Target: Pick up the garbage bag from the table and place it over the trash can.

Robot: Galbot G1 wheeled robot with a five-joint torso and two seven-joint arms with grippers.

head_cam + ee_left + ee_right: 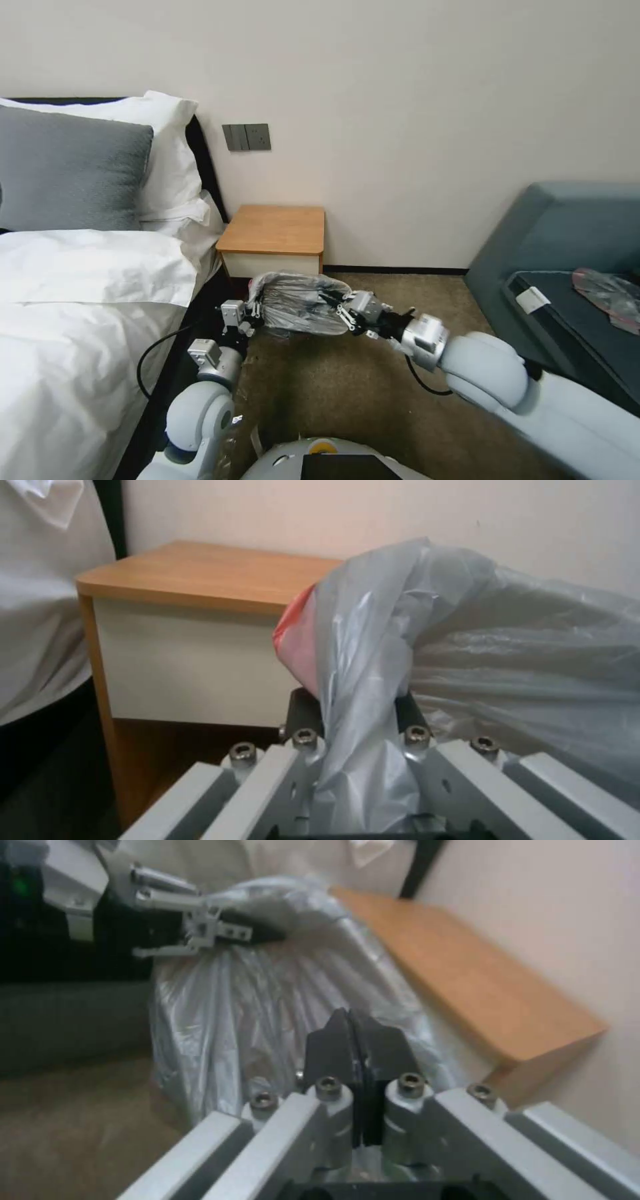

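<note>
The garbage bag (pixel 300 305), grey-clear film with a pink-red rim (pixel 297 640), hangs from my left gripper low in front of the table (pixel 275 230). My left gripper (pixel 257 308) is shut on its left edge; in the left wrist view the film runs up between the left gripper (pixel 353 705). At the bag's right edge my right gripper (pixel 331 299) is shut, its dark pads (pixel 333 1050) pressed together in front of the film. The right wrist view also shows the left gripper (pixel 260 932) clamping the far edge. The trash can is hidden from view.
A bed (pixel 80 313) with white bedding and pillows borders the left. A grey-blue sofa (pixel 567 233) stands at the right with a pinkish clear bag (pixel 607 293) on its seat. Brown carpet (pixel 347 387) lies open between them. The wall is just behind the table.
</note>
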